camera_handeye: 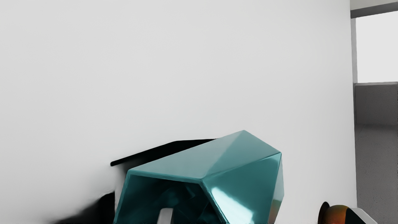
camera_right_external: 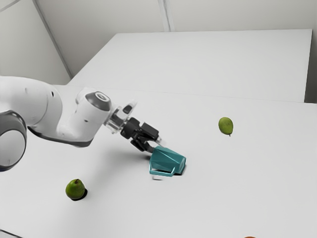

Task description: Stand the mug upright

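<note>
The teal mug (camera_right_external: 167, 161) lies on its side on the table, its mouth toward my gripper (camera_right_external: 155, 144), its base toward the exterior view's right and its handle on the near side. In the wrist view my gripper (camera_handeye: 263, 216) is open and straddles part of the mug (camera_handeye: 245, 177). One fingertip (camera_handeye: 165, 216) reaches into the mouth; the other is outside the mug wall, with a visible gap between them. The lower part of the mug is cut off there.
One green pear (camera_right_external: 75, 189) sits nearer the exterior view's left, and another green fruit (camera_right_external: 226, 125) lies beyond the mug to the right. An orange object (camera_right_external: 250, 237) peeks in at the bottom edge. The white table (camera_right_external: 114, 208) extends around them.
</note>
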Tool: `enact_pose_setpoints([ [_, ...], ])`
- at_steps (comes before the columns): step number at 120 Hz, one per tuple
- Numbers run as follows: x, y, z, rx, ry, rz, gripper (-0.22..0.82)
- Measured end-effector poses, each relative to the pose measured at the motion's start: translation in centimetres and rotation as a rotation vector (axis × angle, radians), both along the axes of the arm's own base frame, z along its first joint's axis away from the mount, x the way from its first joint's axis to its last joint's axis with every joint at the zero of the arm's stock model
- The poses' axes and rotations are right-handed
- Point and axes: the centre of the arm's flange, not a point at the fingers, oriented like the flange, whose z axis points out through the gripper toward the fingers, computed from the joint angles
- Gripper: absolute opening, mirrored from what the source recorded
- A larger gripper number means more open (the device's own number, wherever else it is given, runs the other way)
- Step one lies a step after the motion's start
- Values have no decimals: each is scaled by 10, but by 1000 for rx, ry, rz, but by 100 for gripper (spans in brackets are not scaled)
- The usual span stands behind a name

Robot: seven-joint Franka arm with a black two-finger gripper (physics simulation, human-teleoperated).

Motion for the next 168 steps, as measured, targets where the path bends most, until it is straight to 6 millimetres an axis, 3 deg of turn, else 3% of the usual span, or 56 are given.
enact_pose_setpoints([
  [15,-3,-6,-2,-3,-4,-14,55],
  [42,-3,-12,-2,-8,-19,-23,9],
  [60,-3,-17,-1,-20,-28,-22,-4],
  [85,-2,-23,7,-47,-51,-12,-13],
  [124,1,-31,47,-56,-135,-27,-16],
  [146,9,-13,73,75,-218,-94,-17],
  [168,19,-15,96,330,-331,-221,-17],
])
